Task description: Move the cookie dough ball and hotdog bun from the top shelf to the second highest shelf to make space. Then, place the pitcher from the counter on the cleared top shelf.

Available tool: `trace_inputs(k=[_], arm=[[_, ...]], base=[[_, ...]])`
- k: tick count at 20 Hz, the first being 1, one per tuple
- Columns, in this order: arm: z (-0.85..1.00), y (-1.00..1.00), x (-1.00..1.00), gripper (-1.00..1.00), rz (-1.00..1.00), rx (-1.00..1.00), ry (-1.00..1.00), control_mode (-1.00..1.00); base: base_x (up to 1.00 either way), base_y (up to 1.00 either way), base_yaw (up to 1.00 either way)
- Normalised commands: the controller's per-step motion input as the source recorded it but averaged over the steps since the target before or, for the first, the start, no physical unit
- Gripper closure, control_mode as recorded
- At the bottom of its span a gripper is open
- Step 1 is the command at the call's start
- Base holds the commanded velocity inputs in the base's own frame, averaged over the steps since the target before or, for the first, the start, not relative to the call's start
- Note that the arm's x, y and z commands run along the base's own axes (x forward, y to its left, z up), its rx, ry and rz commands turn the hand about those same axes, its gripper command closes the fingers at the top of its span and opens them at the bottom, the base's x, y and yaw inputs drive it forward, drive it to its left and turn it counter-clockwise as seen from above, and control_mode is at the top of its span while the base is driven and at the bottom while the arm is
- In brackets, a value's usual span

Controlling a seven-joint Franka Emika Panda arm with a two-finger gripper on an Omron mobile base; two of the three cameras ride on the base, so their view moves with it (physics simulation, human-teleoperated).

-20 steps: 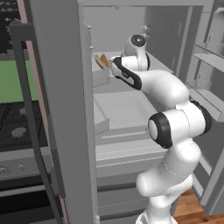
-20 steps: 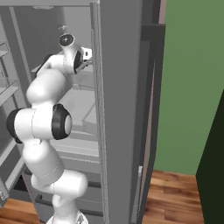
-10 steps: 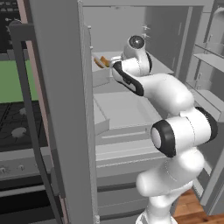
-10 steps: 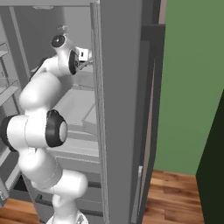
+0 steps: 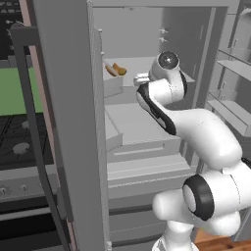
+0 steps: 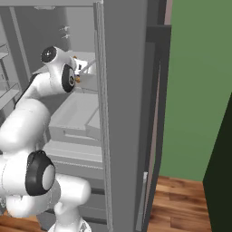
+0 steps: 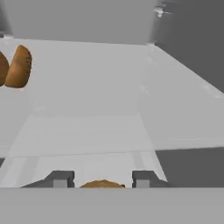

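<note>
orange-brown round cookie dough ball (image 7: 102, 184) between fingertips (image 7: 61, 179)

The open fridge door (image 5: 68, 122) stands grey and tall. Left of this door is a black stove (image 5: 17, 147). Right of the fridge door (image 6: 122, 113) are a green wall (image 6: 195, 81) and a wooden floor (image 6: 181, 204).

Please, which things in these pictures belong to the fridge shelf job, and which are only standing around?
Belong to the job:
- cookie dough ball, held in the claw
- hotdog bun, lying on the top shelf
- second highest shelf

Only standing around:
- stove
- fridge door
- wooden floor
</note>
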Motion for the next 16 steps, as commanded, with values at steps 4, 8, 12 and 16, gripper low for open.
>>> trace_inputs(k=[4,8,12,16], arm=[[-0.02,-0.08,-1.00,1.00,0.00,0.00,0.16,-1.00],[-0.22,0.00,-1.00,1.00,0.00,0.00,0.22,-1.00],[-0.52,0.00,-0.99,1.00,0.00,-0.01,0.24,-1.00],[-0.76,0.00,-0.66,1.00,0.00,0.00,0.19,-1.00]], base=[[0.00,0.00,0.00],[0.00,0.00,0.00],[0.00,0.00,0.00],[0.00,0.00,0.00]])
